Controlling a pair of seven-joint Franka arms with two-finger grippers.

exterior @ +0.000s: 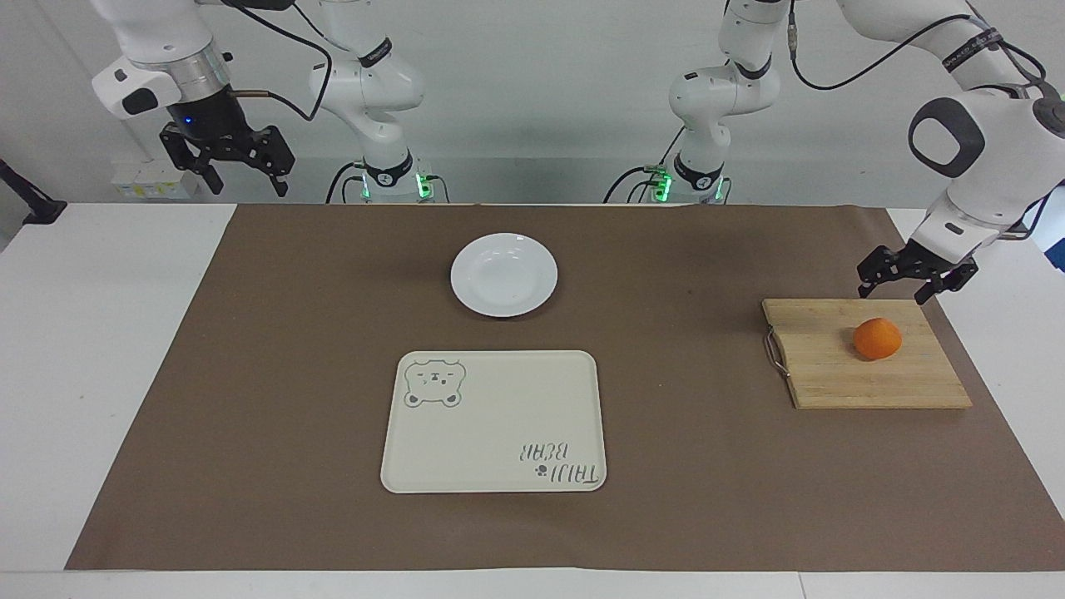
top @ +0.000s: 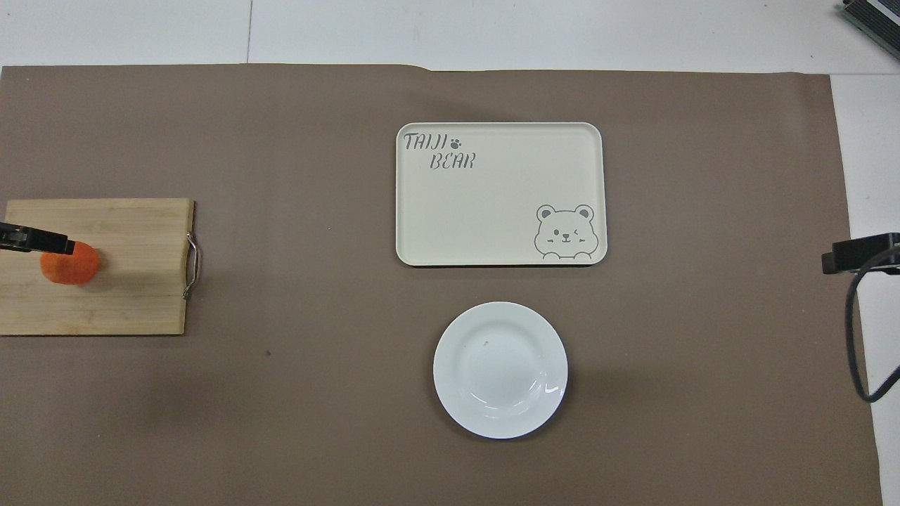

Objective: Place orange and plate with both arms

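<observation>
The orange (exterior: 877, 339) (top: 70, 264) sits on a wooden cutting board (exterior: 832, 366) (top: 133, 281) toward the left arm's end of the table. My left gripper (exterior: 894, 291) (top: 39, 240) hangs open low over the board, close to the orange but not touching it. The white plate (exterior: 503, 274) (top: 500, 370) lies bare on the brown mat, mid-table and nearer to the robots than the tray. My right gripper (exterior: 248, 185) (top: 854, 254) waits open, raised over the table at its own end.
A cream bear-print tray (exterior: 494, 421) (top: 500, 194) lies farther from the robots than the plate, with nothing on it. The cutting board has a metal handle (exterior: 775, 350) on the side toward the tray. A brown mat (exterior: 707, 466) covers most of the table.
</observation>
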